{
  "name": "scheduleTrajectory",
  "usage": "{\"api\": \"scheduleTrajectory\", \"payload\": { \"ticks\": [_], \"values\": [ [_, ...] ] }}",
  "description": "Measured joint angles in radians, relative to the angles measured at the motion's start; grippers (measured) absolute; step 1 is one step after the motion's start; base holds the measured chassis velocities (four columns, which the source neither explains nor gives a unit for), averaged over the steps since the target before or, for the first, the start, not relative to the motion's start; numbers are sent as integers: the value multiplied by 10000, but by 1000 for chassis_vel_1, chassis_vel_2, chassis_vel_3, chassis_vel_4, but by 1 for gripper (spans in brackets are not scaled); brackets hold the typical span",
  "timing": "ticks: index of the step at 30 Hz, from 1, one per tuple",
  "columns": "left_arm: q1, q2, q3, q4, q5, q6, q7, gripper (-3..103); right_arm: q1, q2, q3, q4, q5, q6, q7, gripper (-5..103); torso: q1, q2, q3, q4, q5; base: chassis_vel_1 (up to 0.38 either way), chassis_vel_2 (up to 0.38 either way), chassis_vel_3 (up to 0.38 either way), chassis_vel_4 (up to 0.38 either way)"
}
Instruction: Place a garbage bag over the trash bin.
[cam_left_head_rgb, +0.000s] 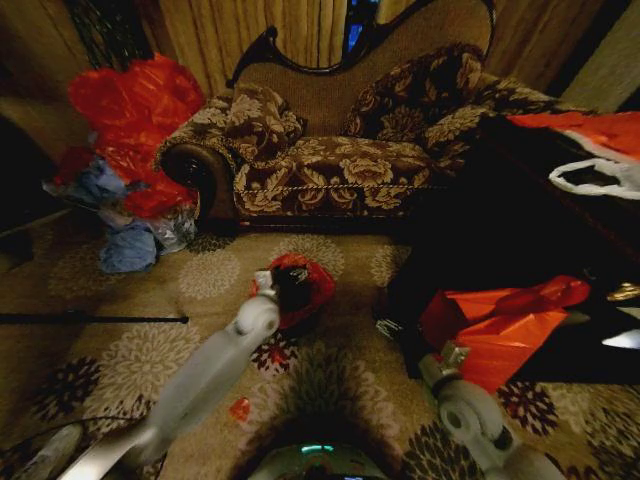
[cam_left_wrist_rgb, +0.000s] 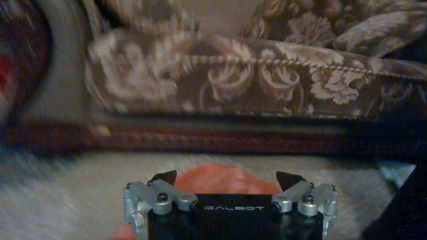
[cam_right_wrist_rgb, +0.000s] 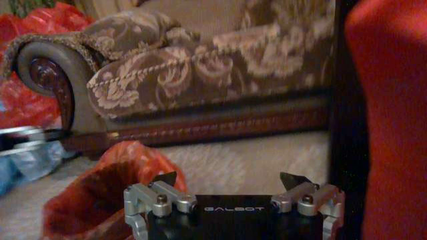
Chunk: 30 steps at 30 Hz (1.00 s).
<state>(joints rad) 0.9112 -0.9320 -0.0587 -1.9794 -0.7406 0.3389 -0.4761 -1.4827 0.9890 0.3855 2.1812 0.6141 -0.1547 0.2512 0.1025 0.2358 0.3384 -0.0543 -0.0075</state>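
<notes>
The garbage bag is glossy red and crinkly and sits on the patterned carpet in front of the sofa, draped around the trash bin. Only a dark strip of the bin shows under it. My left gripper hangs right over the bag's near rim. In the left wrist view this gripper is open, with red plastic just beyond its fingertips. My right gripper is open and holds nothing. From it, the bag's open mouth lies off to one side. In the head view the right gripper is low on the right.
A floral sofa stands behind the bin. Big red sacks and blue bags are piled at the left. A red-orange plastic sheet hangs off dark furniture close to the right arm. A small red scrap lies on the carpet.
</notes>
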Motion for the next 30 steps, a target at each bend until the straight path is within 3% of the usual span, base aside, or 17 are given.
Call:
{"api": "scheduleTrajectory", "payload": {
  "ticks": [1,3,4,7,9,12,14,18,19,21,24,30],
  "values": [
    [0,0,0,0,0,0,0,99,0,0,0,0,0,0,0,100,0,0,0,0,0,0,0,0,0],
    [1804,702,-1069,-1024,1306,-331,494,100,-293,191,161,179,-991,370,11,100,0,0,0,4,0,0,0,0,0],
    [1804,702,-1069,-1024,1306,-331,494,100,-293,191,161,179,-991,370,11,100,0,0,0,4,0,0,0,0,0],
    [3531,732,-2409,-1957,1822,-422,667,100,-597,523,335,705,-1464,353,167,100,-1,0,0,0,-2,0,0,0,0],
    [4964,233,-3734,-2728,2429,-461,1121,100,-851,928,628,1200,-1800,254,144,100,-1,0,0,2,-3,0,0,0,0],
    [5795,-254,-4541,-3119,2758,-573,1490,100,-1124,1241,951,1399,-2191,244,-142,100,0,0,0,1,0,0,0,0,0],
    [7110,-1127,-5691,-3717,3022,-793,2387,100,-1780,1937,1603,1660,-2927,375,-1118,100,0,0,0,1,2,0,0,0,0],
    [7670,-1593,-6181,-3968,3169,-1003,2984,100,-2182,2497,1959,1817,-3201,419,-1788,100,-1,0,-1,1,3,0,0,0,0],
    [8058,-1994,-6573,-4157,3261,-1303,3652,100,-2489,3199,2304,1957,-3248,377,-2489,100,-1,1,0,-2,0,0,0,0,0],
    [8260,-2346,-6996,-4338,3143,-1502,4248,100,-2596,4072,2765,2002,-3085,194,-3385,100,-1,1,0,-2,2,0,0,0,0],
    [8252,-2431,-7272,-4365,2877,-1622,4537,100,-2547,4473,2990,1916,-2977,194,-3778,100,0,1,1,-3,0,0,0,0,0],
    [8356,-2438,-7678,-4423,2686,-1812,4779,100,-2497,4721,3241,1954,-2748,144,-3679,100,1,1,2,-1,1,0,0,0,0]
  ]
}}
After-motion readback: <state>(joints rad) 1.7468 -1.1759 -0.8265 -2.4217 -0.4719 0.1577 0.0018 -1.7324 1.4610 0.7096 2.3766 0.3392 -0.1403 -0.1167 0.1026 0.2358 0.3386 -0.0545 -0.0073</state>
